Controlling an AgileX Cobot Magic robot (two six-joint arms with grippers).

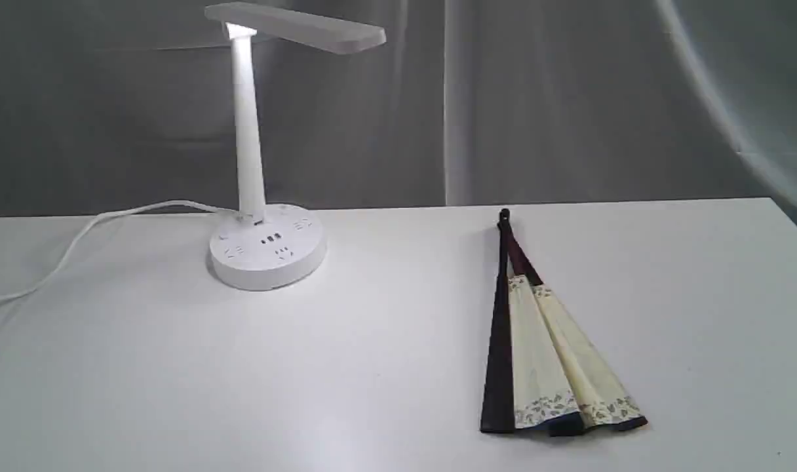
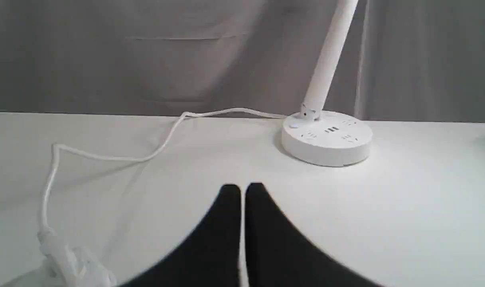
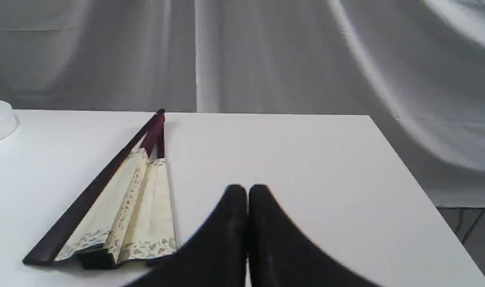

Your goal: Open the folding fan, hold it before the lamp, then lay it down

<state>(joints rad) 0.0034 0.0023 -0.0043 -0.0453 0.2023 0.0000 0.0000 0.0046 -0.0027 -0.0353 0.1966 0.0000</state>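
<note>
Black left pincer [image 2: 243, 190] and right pincer [image 3: 247, 190] clenched empty, visible solely in wrist views

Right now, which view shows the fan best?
Exterior view: the folding fan shows whole, partly spread, unobstructed. Right wrist view shows it too, slanted. Left wrist view shows at most a dark sliver.

Work surface: a white table [image 1: 385, 380] with a matte top that shows a faint sheen toward the near edge. Its far edge runs straight across the exterior view. Behind it hangs a grey fabric backdrop [image 1: 569, 98] — creased, with one pale vertical fold [image 1: 446, 105] near the centre and broad curved folds toward the right. Lighting is soft and even, and shadows on the tabletop are faint. Past the table's right edge lies a strip of grey floor [image 3: 470, 227] — detail there is unclear.
</note>
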